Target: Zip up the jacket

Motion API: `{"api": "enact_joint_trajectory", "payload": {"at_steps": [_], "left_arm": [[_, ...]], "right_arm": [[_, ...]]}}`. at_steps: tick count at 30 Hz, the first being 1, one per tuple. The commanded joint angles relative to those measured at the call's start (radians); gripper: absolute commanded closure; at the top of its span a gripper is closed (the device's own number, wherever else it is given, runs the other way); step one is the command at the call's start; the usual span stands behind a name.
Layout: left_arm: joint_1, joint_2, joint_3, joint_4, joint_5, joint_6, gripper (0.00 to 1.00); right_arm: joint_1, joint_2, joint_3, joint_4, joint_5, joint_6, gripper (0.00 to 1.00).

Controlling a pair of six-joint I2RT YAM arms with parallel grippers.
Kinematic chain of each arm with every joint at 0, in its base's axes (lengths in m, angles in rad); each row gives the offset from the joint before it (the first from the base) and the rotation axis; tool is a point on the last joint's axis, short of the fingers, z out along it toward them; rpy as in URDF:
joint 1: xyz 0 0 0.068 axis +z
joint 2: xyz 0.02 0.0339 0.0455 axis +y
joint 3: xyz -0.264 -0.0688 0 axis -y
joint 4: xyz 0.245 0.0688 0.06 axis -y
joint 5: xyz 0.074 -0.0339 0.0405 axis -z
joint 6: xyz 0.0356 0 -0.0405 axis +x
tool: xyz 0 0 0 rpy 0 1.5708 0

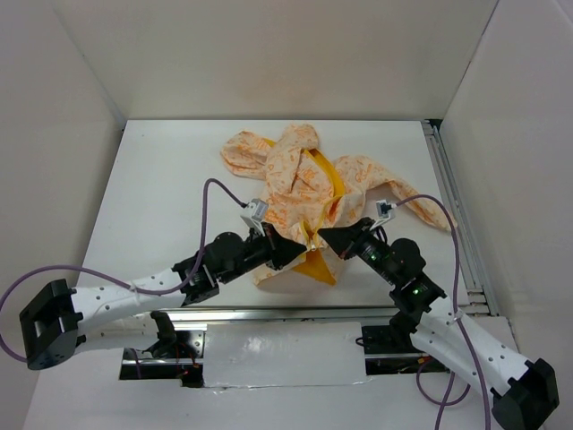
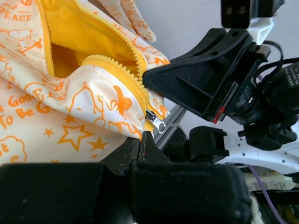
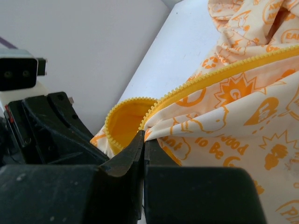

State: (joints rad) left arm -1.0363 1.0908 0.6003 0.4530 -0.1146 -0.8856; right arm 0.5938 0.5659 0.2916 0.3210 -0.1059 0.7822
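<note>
Found the jacket [image 1: 300,193] crumpled on the white table [image 1: 161,179], from the middle toward the far side, front open and yellow lining showing. Saw the left gripper [image 2: 142,142] pinched tight on the near hem beside the yellow zipper strip [image 2: 124,72], with a metal zipper end [image 2: 156,122] just right of it. Saw the right gripper [image 3: 143,140] clamped closed on the facing zipper edge.

jacket [image 2: 70,116] smooth cloth; zipper pull [image 2: 158,122] shiny metal
</note>
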Motion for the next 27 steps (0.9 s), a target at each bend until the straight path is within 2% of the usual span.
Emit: {"api": "enact_joint_trajectory", "payload": {"at_steps": [1,5,9,12,17,22,27], "left_arm": [[-0.033,-0.019,0.012,-0.085,0.172,0.048,1.00],[-0.024,0.040,0.073,-0.152,0.043,0.011,1.00],[-0.010,0.075,0.121,-0.154,0.004,0.011,1.00],[0.004,0.092,0.131,-0.134,0.007,-0.004,1.00],[0.028,0.107,0.127,-0.071,0.010,-0.059,1.00],[0.035,0.112,0.102,0.013,0.020,-0.087,1.00],[0.033,0.080,0.079,0.073,0.001,-0.087,1.00]], "right_arm": [[-0.046,-0.015,0.063,0.014,0.142,-0.124,1.00],[-0.046,-0.012,0.054,-0.039,-0.046,-0.133,1.00],[-0.043,0.011,0.063,-0.108,-0.182,-0.173,1.00],[-0.046,0.015,0.055,-0.120,-0.231,-0.166,0.96],[-0.045,0.022,0.049,-0.119,-0.325,-0.103,0.83],[-0.045,0.023,0.038,-0.147,-0.336,-0.072,0.76],[-0.046,-0.009,0.040,-0.212,-0.287,-0.067,0.60]]}}
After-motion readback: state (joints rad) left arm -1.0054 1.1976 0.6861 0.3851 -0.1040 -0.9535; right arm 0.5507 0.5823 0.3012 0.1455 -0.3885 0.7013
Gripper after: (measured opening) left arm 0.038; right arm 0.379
